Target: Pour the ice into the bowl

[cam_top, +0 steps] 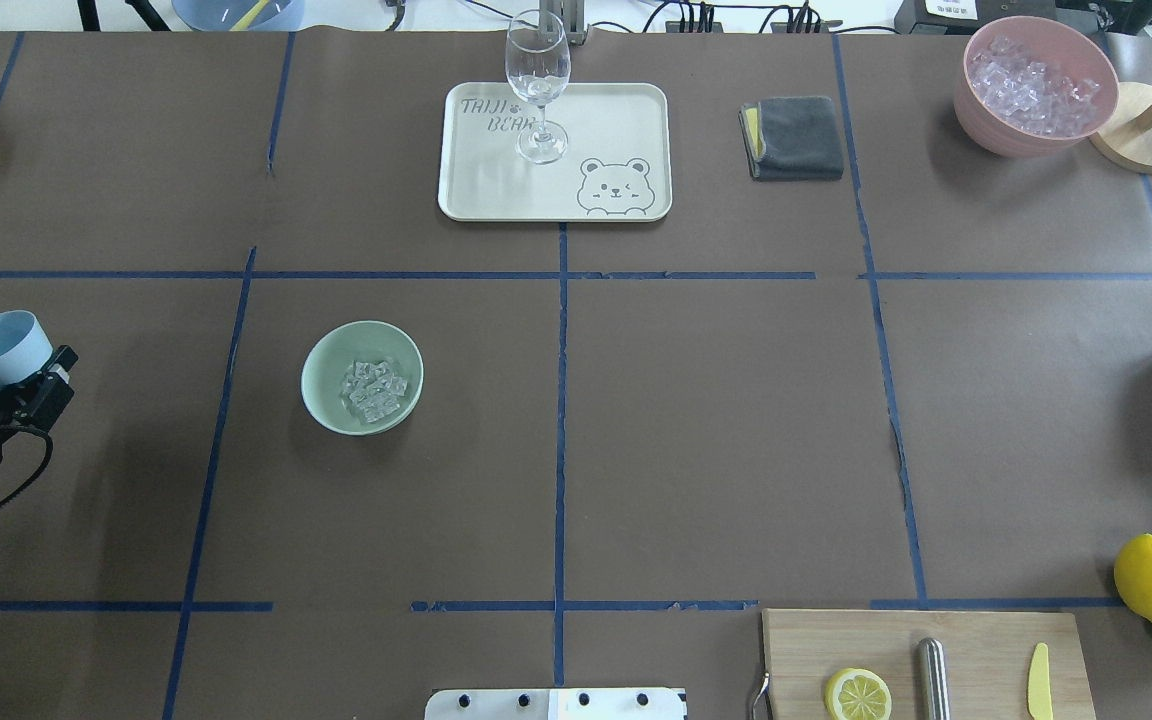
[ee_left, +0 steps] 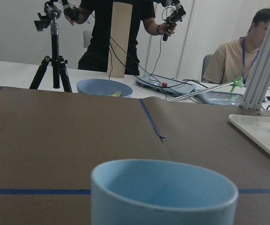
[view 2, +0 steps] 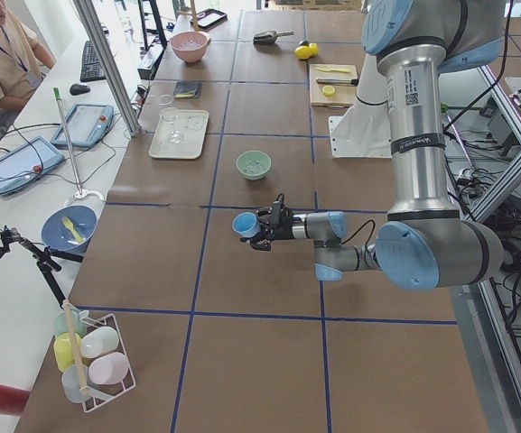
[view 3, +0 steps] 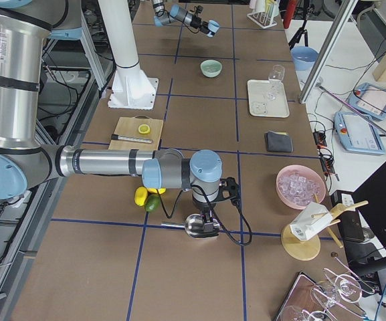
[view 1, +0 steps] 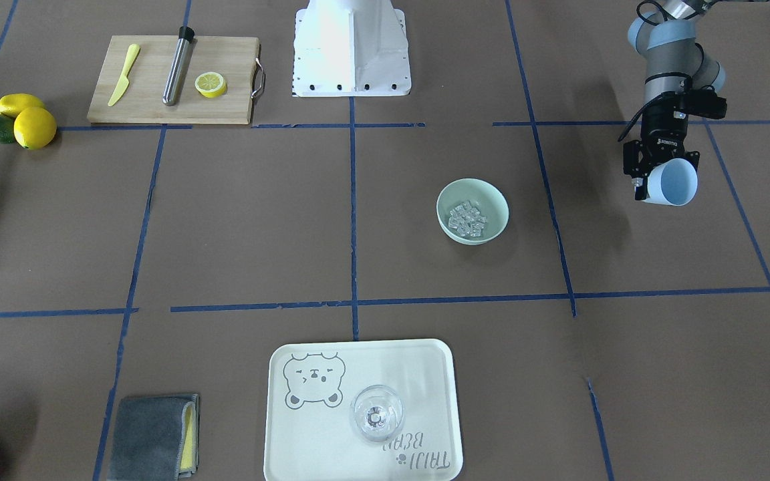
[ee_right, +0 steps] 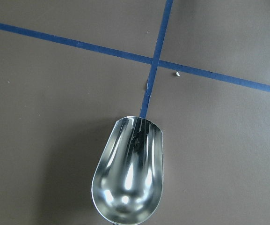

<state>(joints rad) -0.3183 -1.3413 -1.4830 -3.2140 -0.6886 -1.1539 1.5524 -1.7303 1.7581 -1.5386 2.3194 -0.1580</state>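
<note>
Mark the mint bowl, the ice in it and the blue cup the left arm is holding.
mint bowl (cam_top: 324, 362): overhead view, bare inner wall on its left.
ice (cam_top: 374, 388): overhead view, middle of the pile.
blue cup (view 1: 678, 182): front-facing view, inner surface seen through its mouth.

Overhead: high behind base (cam_top: 556, 703), facing forward and down over table (cam_top: 736, 420).
Front: opposite side, facing base, steeply down.
Shared: bowl (cam_top: 362, 377), tray (cam_top: 636, 110).
Sides: table ends, elevated, looking along it.
Left wrist: close behind cup (ee_left: 164, 192), near level.
Right wrist: close above scoop (ee_right: 129, 171), facing down.
</note>
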